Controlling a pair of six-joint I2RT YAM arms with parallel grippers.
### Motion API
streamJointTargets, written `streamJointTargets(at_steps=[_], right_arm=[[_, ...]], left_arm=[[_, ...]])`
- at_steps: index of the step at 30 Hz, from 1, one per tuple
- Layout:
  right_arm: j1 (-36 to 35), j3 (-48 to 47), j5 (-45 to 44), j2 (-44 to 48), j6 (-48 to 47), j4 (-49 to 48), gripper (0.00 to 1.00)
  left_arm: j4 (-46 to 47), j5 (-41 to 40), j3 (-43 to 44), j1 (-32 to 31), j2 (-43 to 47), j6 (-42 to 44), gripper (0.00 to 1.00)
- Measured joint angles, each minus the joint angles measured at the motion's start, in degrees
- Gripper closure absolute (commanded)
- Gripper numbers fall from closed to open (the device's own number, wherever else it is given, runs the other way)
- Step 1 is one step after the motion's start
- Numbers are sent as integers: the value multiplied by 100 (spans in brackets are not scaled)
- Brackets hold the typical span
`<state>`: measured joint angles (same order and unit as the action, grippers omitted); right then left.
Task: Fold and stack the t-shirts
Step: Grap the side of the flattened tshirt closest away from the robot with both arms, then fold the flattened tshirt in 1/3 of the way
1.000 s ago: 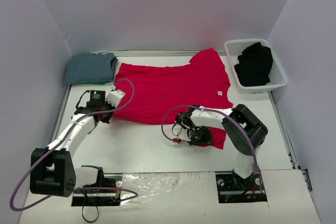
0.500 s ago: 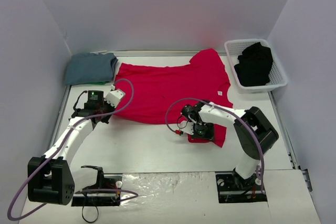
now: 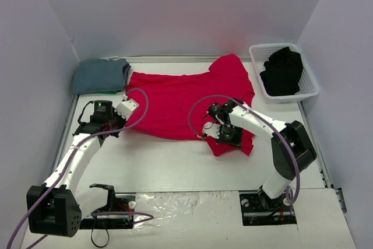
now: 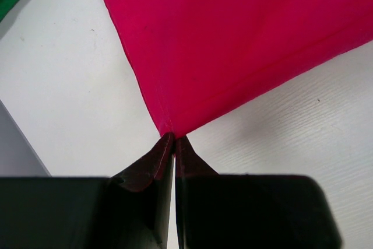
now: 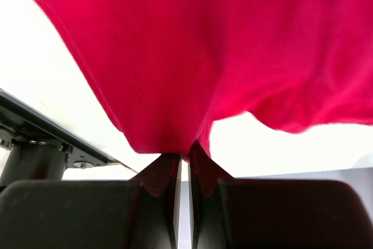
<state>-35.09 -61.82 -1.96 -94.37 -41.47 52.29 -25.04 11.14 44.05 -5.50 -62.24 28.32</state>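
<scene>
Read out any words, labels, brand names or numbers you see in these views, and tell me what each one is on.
No text can be read in any view.
The red t-shirt shows only plain cloth, with no label in sight.
The blue-grey t-shirt, the black t-shirt and the white basket carry no visible print.

Both arms reaching, jaws squeezed tight
Left arm (image 3: 78,153) stretches forward and slightly inward from its base; left hand (image 4: 175,139) is pinched on a corner of the red t-shirt (image 3: 175,103); right arm (image 3: 262,125) bends at the elbow and reaches inward; right hand (image 5: 187,157) is clamped on a bunched fold.
</scene>
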Motion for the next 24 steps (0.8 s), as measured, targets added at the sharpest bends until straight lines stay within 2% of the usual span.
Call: streamJointTargets(at_steps=[9,24], right_arm=[[356,-964,-81,-173,-111,258,100],[848,-2730,-201,-1412,-367,577,100]], left_arm=[[-13,0,129,0,0,11,98],[-2,7,734,0,-623,13,98]])
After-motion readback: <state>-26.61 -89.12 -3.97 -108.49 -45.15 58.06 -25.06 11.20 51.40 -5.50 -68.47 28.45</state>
